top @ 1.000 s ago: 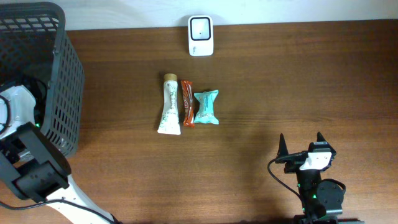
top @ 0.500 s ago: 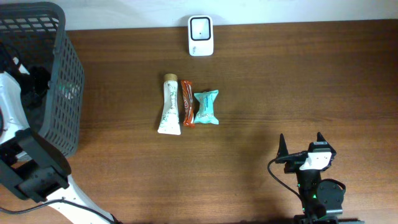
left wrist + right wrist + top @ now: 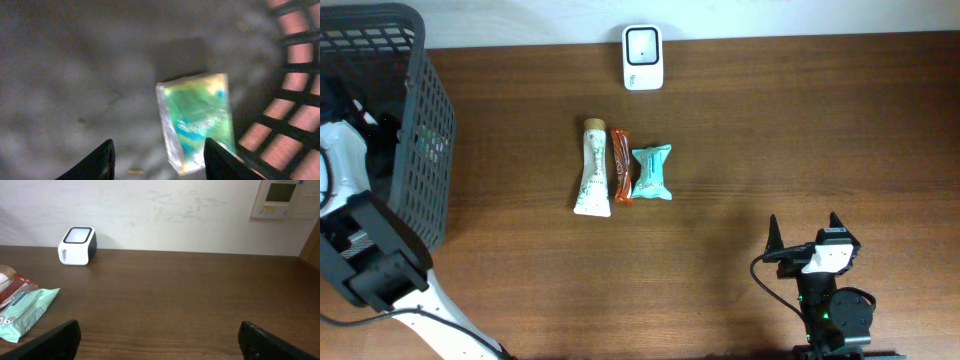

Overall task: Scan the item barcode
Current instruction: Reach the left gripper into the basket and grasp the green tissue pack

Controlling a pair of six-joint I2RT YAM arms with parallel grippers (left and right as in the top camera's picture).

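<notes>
The packet (image 3: 197, 120) is being shown on the basket (image 3: 420, 150) floor, long axis pointing away, just ahead-right of the left end effector (image 3: 159, 145), jaws apart and empty; right end effector (image 3: 804, 224) wide, far off.

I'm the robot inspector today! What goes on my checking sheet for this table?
Surface: brown wooden table, no spills seen.
Job's things: white scanner at the back edge; white tube, orange bar and teal packet side by side; green packet lying in the black basket.
Clutter: nothing seen.
Grippers: left gripper open, inside the basket over the green packet; right gripper open, empty.
Cables: black cable looping beside the right arm.
Surroundings: white wall, wall panel.
</notes>
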